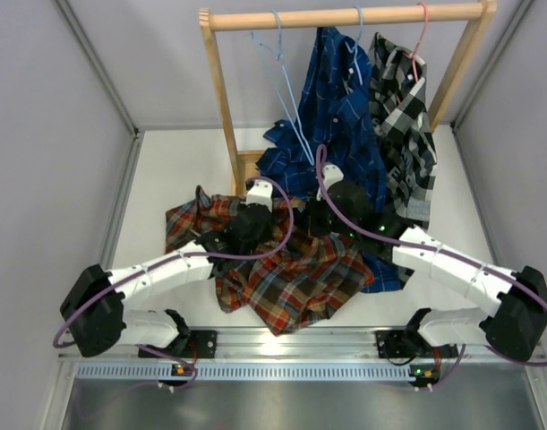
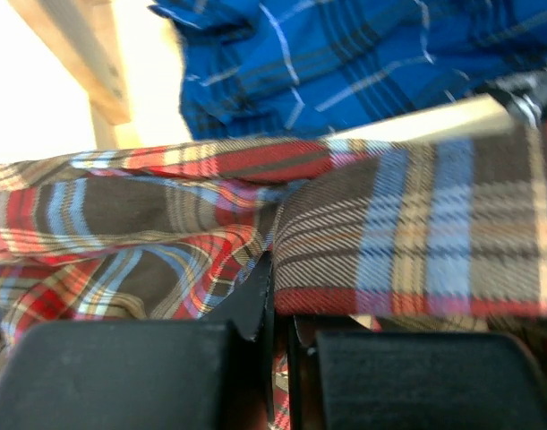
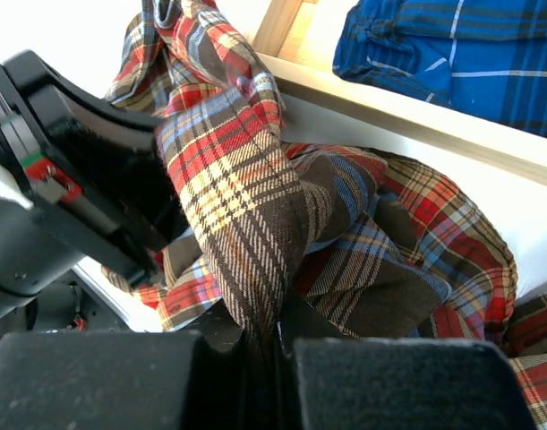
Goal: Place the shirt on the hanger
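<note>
The red-orange plaid shirt lies crumpled on the table between my two arms. My left gripper is shut on a fold of it near its upper edge; in the left wrist view the cloth is pinched between the jaws of that gripper. My right gripper is shut on a raised ridge of the same shirt, and the fabric runs down into its closed jaws. The light-blue wire hanger hangs by its hook from the wooden rail, behind both grippers.
A wooden clothes rack stands at the back, its post just behind the left gripper. On it hang a navy plaid shirt and, on a pink hanger, a black-and-white plaid shirt. Grey walls close both sides.
</note>
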{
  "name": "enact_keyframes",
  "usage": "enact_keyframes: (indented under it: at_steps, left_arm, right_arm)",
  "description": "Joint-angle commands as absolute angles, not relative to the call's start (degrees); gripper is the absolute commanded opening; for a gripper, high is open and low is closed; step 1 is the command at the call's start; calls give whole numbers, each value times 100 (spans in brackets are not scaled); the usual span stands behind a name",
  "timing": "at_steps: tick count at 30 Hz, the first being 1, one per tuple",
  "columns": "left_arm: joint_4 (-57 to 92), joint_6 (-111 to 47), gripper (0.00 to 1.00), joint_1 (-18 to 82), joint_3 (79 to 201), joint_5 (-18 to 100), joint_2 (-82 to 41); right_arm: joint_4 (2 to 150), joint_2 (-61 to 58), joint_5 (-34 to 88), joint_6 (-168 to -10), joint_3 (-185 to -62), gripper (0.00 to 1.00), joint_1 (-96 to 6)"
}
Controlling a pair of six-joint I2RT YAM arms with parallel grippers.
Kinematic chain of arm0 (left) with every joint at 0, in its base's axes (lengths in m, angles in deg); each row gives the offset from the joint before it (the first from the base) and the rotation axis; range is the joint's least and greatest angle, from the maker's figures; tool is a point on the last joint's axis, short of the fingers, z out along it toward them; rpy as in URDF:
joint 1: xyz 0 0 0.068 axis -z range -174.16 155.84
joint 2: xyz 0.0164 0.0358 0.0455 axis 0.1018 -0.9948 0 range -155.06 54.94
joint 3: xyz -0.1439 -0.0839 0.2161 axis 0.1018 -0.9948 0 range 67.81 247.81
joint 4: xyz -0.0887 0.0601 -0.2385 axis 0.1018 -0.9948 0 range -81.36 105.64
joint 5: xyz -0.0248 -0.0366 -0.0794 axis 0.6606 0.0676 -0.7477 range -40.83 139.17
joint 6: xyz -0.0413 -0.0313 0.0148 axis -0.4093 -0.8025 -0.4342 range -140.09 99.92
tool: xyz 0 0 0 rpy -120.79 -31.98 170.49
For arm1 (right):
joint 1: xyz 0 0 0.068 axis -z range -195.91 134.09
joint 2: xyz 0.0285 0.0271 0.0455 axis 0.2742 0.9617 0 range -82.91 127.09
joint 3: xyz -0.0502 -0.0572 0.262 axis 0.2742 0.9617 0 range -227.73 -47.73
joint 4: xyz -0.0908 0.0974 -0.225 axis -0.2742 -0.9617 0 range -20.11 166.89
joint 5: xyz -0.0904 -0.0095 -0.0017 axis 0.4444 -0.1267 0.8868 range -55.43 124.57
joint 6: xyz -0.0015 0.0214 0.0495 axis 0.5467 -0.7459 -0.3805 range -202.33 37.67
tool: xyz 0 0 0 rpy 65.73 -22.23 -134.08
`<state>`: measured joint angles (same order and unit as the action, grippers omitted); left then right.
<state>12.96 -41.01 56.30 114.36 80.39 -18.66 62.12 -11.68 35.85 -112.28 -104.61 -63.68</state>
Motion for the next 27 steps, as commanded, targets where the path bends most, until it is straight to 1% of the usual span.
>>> enact_keyframes:
  at_steps: [1,3,5,6,7,8,9,11,15,17,18,19,21,23,26,27]
  left_arm:
    - [1688,-4126,0,5629,11325,7406,-1582]
    - [1556,-4319,0,5629,11299,7072,-1389]
    - [708,-4765,0,5629,11386,6957,-1152]
    - [389,-4925,0,5629,11474,6860,-1107]
    - [82,-5161,0,5629,11640,6781,-1054]
    - [-365,-5233,0,5629,11702,6676,-1045]
    - [-579,-5278,0,5629,11773,6510,-1054]
    - [-1044,-5400,0,5621,11974,6455,-1106]
    - [-1222,-5410,0,5594,12116,6174,-1063]
    - [-1214,-5419,0,5559,12107,6016,-1001]
    - [-1214,-5436,0,5550,12107,5972,-975]
    - [-1205,-5436,0,5550,12107,5928,-975]
    - [-1214,-5445,0,5550,12090,5744,-975]
    - [-1214,-5515,0,5550,12063,5647,-957]
    - [-1179,-5559,0,5550,11993,5603,-896]
    - [-1178,-5559,0,5550,11976,5585,-878]
  right_arm:
    - [6300,-1260,3545,-11089,-10617,0,-6250]
    - [6169,-1024,3553,-10958,-10740,0,-6145]
    - [6011,-821,3702,-10774,-11003,1,-6092]
    - [5923,-646,3703,-10712,-11091,10,-6057]
    - [5713,-583,3712,-10641,-11284,21,-6065]
    - [5624,-556,3599,-10502,-11355,32,-6056]
    - [5580,-600,3502,-10404,-11391,46,-6065]
    - [5422,-766,3134,-10194,-11435,55,-6065]
    - [5176,-1687,3184,-10070,-11382,63,-6065]
    - [4905,-1891,3158,-9974,-11583,63,-6065]
    - [4772,-1970,3184,-9929,-11715,65,-6065]
    - [4649,-1980,3254,-9885,-12056,66,-6065]
    - [4237,-1840,3483,-9683,-12488,67,-6065]
    - [4016,-1656,3877,-9482,-13217,67,-6048]
    - [3568,-1059,3993,-9244,-14297,66,-5995]
    - [3427,-700,4071,-9200,-14570,65,-5986]
